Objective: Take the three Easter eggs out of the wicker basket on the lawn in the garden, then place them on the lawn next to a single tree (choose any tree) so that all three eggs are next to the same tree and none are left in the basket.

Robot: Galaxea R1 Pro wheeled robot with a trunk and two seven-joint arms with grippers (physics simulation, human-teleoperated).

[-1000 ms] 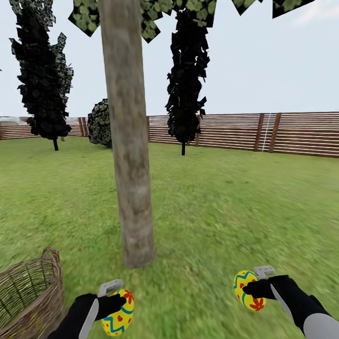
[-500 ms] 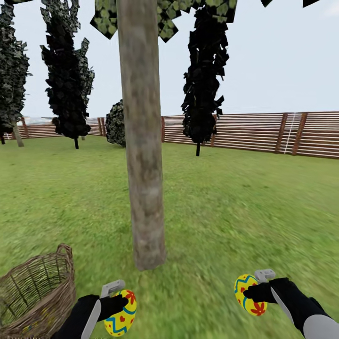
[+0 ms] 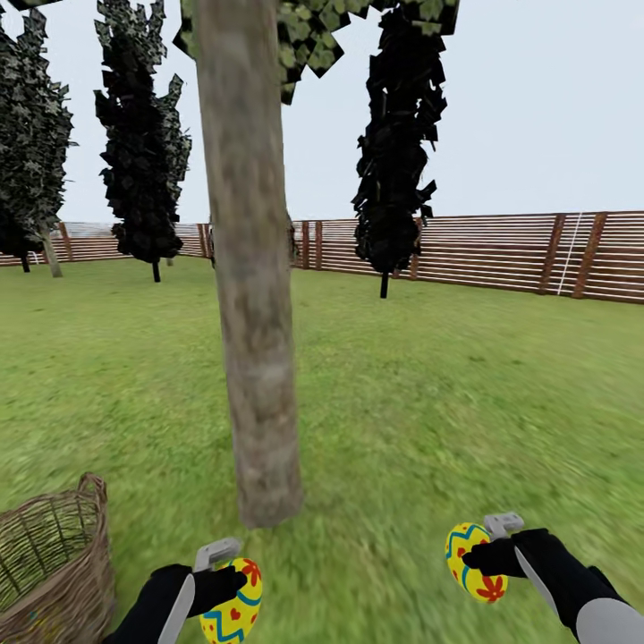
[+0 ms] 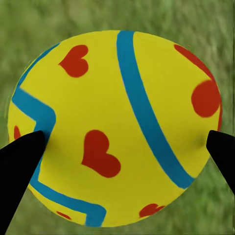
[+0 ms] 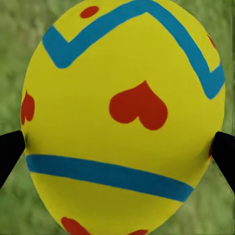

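View was swung between frames — tree (image 3: 255,358) and wicker basket (image 3: 49,559) shifted sideways. Easter eggs were pinched at flanks: left gripper (image 3: 225,577), right gripper (image 3: 483,553). Judged hard, smooth, slippery — widest girth preferred.

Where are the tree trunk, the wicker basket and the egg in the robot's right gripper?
tree (image 3: 253,358), head view, middle of its bare trunk.
wicker basket (image 3: 63,572), head view, its woven side wall.
right gripper's Easter egg (image 3: 472,563), head view, its yellow shell.
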